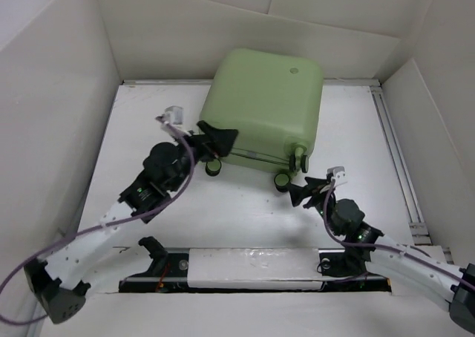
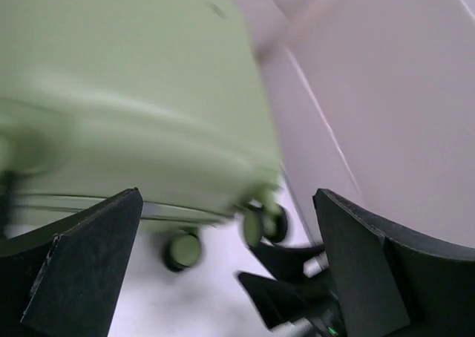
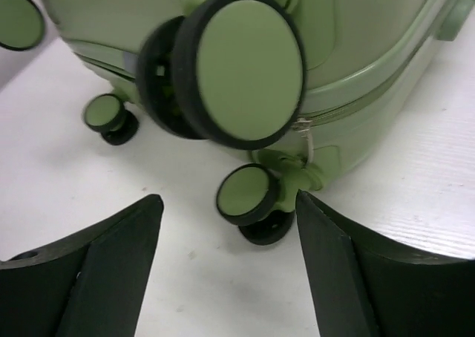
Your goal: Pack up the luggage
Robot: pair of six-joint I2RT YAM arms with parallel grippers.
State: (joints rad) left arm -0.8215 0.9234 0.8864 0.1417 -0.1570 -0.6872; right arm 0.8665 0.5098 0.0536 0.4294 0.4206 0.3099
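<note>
Overhead and wrist-close views of luggage [image 1: 263, 107]

White desk [image 1: 145, 110] boxed in by plain white walls [image 1: 59, 92], metal rail [image 1: 397, 166] along its right edge.

The luggage [image 1: 263, 103], a pale sage-green hard-shell suitcase, lay closed and flat by the table's [image 1: 148, 129] far edge. Its round green badge [image 1: 294, 72] faced up and its black-and-green wheels [image 1: 283, 180] pointed toward the near edge.
</note>
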